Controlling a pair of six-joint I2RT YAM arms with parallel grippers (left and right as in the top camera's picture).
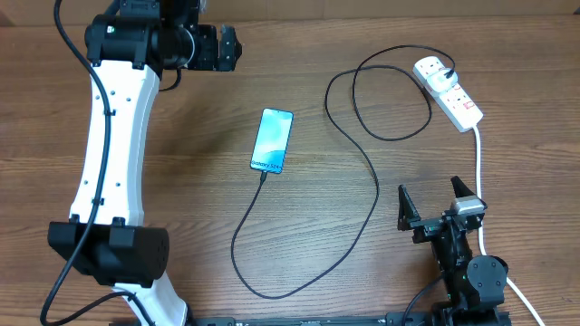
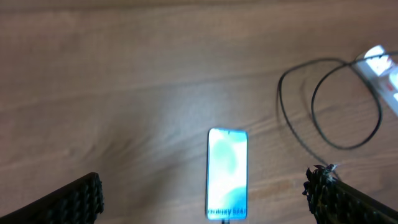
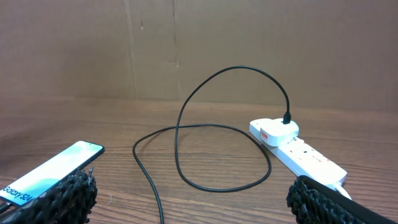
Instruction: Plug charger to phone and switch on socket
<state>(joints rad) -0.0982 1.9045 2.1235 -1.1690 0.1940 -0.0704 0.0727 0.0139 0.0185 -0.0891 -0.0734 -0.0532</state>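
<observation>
The phone (image 1: pixel 272 140) lies flat mid-table, its light blue screen lit. The charger (image 1: pixel 376 195), a thin black cable, meets the phone's near edge, loops across the table and ends in a white block on the socket (image 1: pixel 450 92), a white power strip at the far right. My left gripper (image 2: pixel 204 182) hangs open high above the table, the phone (image 2: pixel 227 174) below between its fingers. My right gripper (image 1: pixel 433 199) stands open near the front right edge. In its wrist view the right gripper (image 3: pixel 193 186) faces the charger (image 3: pixel 224 186), the socket (image 3: pixel 305 155) and the phone (image 3: pixel 56 165).
The socket's thick white lead (image 1: pixel 478 172) runs down the table's right side, close past my right gripper. The left arm's white body (image 1: pixel 113 145) stretches along the left side. A brown cardboard wall (image 3: pixel 199 43) stands behind the table.
</observation>
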